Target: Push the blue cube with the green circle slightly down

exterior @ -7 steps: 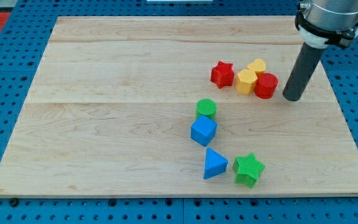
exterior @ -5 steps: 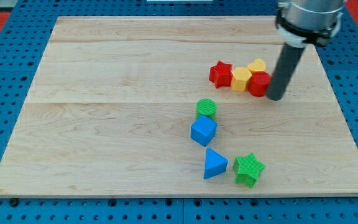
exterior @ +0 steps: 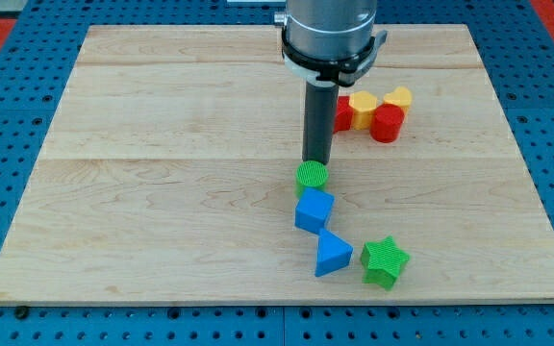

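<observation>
The green circle (exterior: 311, 177) sits near the board's middle, touching the blue cube (exterior: 314, 211) just below it. My tip (exterior: 315, 160) stands right at the green circle's top edge, touching it or nearly so. The dark rod rises from there toward the view's top. The blue cube's lower corner is close to the blue triangle (exterior: 332, 254).
A green star (exterior: 385, 261) lies right of the blue triangle near the board's bottom edge. At the upper right, a red star (exterior: 342, 113) partly hidden by the rod, a yellow hexagon (exterior: 363, 108), a red cylinder (exterior: 386, 123) and a yellow block (exterior: 399, 97) cluster together.
My tip swept left from the red cylinder, shoving the upper-right cluster left, then came to the green circle's top. The green circle and blue cube have shifted slightly down.
</observation>
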Controlling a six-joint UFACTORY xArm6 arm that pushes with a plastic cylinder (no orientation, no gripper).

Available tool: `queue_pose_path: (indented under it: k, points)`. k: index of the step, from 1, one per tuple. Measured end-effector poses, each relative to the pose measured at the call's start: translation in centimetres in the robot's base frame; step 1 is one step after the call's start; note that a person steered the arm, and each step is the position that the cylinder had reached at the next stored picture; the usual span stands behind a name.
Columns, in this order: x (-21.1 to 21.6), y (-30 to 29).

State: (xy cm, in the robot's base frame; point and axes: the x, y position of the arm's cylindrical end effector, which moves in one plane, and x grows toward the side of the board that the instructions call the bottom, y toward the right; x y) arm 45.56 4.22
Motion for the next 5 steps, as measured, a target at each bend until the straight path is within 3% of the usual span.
queue_pose_path:
  k: [4,5]
  points:
    - [2.9,2.0]
    - [2.8,10.2]
